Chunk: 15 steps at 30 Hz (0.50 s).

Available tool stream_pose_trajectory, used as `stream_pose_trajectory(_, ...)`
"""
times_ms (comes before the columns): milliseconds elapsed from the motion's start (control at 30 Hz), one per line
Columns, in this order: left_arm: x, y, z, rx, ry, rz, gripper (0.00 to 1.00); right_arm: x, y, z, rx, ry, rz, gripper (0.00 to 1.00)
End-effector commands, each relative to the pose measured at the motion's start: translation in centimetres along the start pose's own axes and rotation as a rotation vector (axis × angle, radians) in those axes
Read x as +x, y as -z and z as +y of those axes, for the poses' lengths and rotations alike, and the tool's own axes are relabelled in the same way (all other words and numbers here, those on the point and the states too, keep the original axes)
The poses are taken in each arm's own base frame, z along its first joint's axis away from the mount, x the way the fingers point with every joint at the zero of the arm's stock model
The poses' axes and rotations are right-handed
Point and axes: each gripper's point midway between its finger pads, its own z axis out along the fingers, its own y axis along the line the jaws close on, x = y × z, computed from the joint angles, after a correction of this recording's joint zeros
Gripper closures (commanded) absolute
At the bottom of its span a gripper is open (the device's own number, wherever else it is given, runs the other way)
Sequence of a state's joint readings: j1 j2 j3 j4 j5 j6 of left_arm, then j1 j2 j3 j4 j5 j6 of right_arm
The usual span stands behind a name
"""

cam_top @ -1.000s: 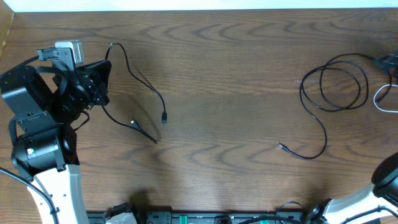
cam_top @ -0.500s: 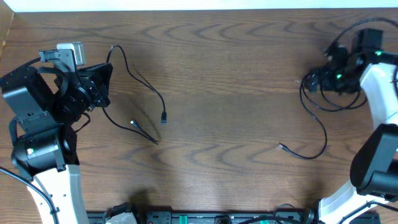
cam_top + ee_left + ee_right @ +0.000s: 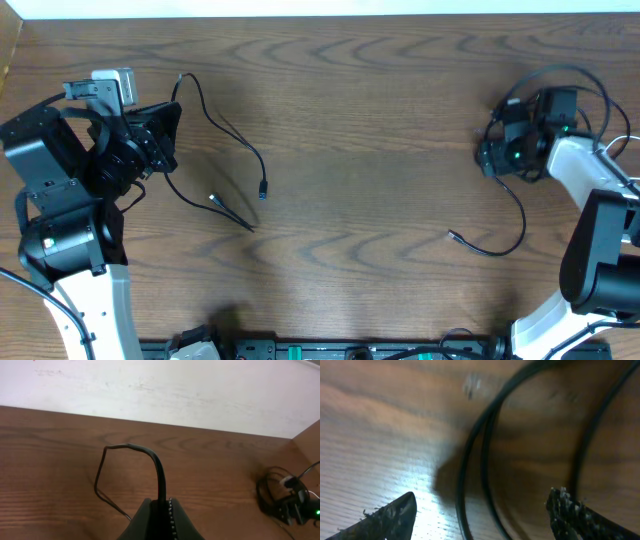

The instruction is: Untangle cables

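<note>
1. Your right arm (image 3: 585, 175) has swung down over the coiled cable (image 3: 524, 222), far right of the table (image 3: 380, 120).
2. Right gripper (image 3: 482, 495) gapes empty; strands run lengthwise between its fingers (image 3: 390, 515), just below.
3. Left gripper (image 3: 160, 502) pinches the second cable (image 3: 159, 475).

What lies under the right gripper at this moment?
Two strands of the coiled black cable lie on the wooden table under the open right gripper, between its fingers. From overhead the gripper covers that part of the coil, so any crossings there are hidden.
</note>
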<state>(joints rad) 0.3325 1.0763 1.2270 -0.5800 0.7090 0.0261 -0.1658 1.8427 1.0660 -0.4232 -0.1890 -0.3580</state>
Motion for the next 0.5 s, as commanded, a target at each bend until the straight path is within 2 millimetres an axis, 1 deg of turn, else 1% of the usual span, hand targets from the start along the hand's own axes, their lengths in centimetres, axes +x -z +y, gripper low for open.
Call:
stream_pose_trajectory(0,-0.33,0.23,-0.57,0.020,-0.015,-0.009,0.93,0.46,-0.69,1.05,-0.007,-0.006,-0.017,0.23)
stream_pose_trajectory(33,-0.32,0.23,-0.57,0.020,-0.014,-0.009,0.93,0.51,-0.78,1.13,-0.007,-0.003,-0.020,0.26)
stream_pose_trajectory(67,-0.33,0.23,-0.57,0.020,-0.015,-0.009,0.92,0.52,-0.85,1.10,-0.005,-0.003,-0.024,0.37)
stream_pose_trajectory(133,-0.33,0.23,-0.57,0.020,-0.015,-0.009,0.93,0.46,-0.85,1.08,-0.005,-0.003,-0.026,0.52)
stream_pose_trajectory(167,-0.33,0.23,-0.57,0.020,-0.015,-0.009,0.93,0.43,-0.85,1.07,-0.004,-0.008,-0.028,0.55)
stream_pose_trajectory(200,-0.32,0.23,-0.57,0.020,-0.014,-0.009,0.92,0.27,-0.85,0.99,-0.002,-0.029,-0.034,0.65)
stream_pose_trajectory(233,-0.32,0.23,-0.57,0.020,-0.014,-0.009,0.93,0.18,-0.84,0.96,-0.001,-0.038,-0.038,0.71)
stream_pose_trajectory(267,-0.32,0.23,-0.57,0.020,-0.014,-0.009,0.92,0.12,-0.84,0.94,0.000,-0.039,-0.040,0.73)
stream_pose_trajectory(300,-0.31,0.23,-0.57,0.019,-0.014,-0.008,0.93,0.07,-0.84,0.92,0.001,-0.044,-0.042,0.78)
stream_pose_trajectory(467,-0.10,0.23,-0.56,0.019,-0.008,0.000,0.92,-0.07,-0.83,0.86,0.003,-0.047,-0.048,0.85)
